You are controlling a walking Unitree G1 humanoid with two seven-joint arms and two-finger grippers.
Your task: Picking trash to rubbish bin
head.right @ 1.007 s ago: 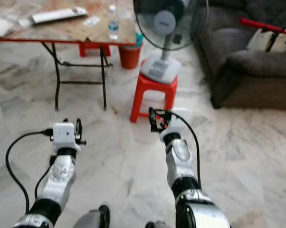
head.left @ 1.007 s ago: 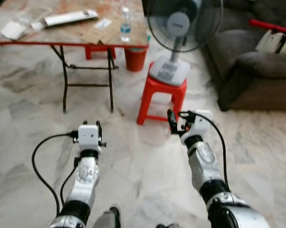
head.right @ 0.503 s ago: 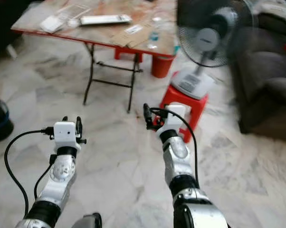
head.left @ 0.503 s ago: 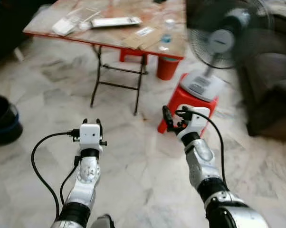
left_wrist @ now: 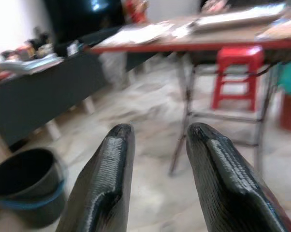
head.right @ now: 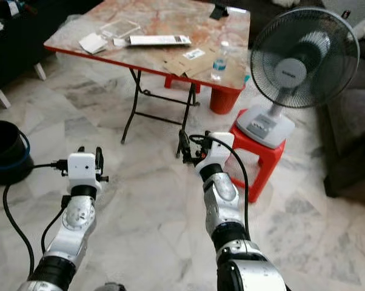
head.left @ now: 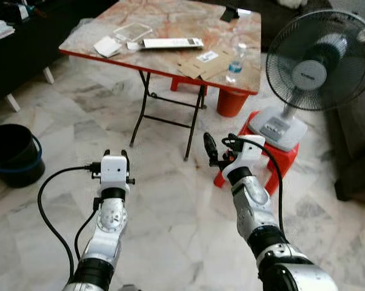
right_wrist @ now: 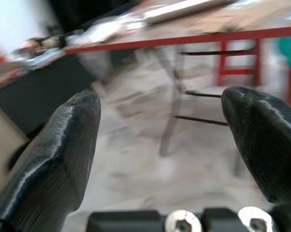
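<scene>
A black rubbish bin (head.left: pixel 13 154) with a blue band stands on the floor at the far left, also seen past the left gripper's fingers as bin (left_wrist: pixel 22 186). On the folding table (head.left: pixel 170 21) lie a plastic bottle (head.left: pixel 234 56), flat cardboard (head.left: pixel 202 62), a long white box (head.left: pixel 172 43) and white packets (head.left: pixel 107 45). My left gripper (head.left: pixel 116 156) is held out at about table height, open and empty. My right gripper (head.left: pixel 216 148) is raised toward the table's legs, its fingers (right_wrist: pixel 63 145) spread wide with nothing between them.
A standing fan (head.left: pixel 313 60) sits on a red plastic stool (head.left: pixel 264 160) right of the table. An orange bucket (head.left: pixel 229 103) and another red stool (left_wrist: pixel 235 72) stand under the table. Dark low furniture (head.left: pixel 25 42) lines the left side. Marble floor lies open ahead.
The camera has swung left: the table and fan shifted right, the sofa mostly left the picture and the black bin came into sight. Both arms keep the same pose.
</scene>
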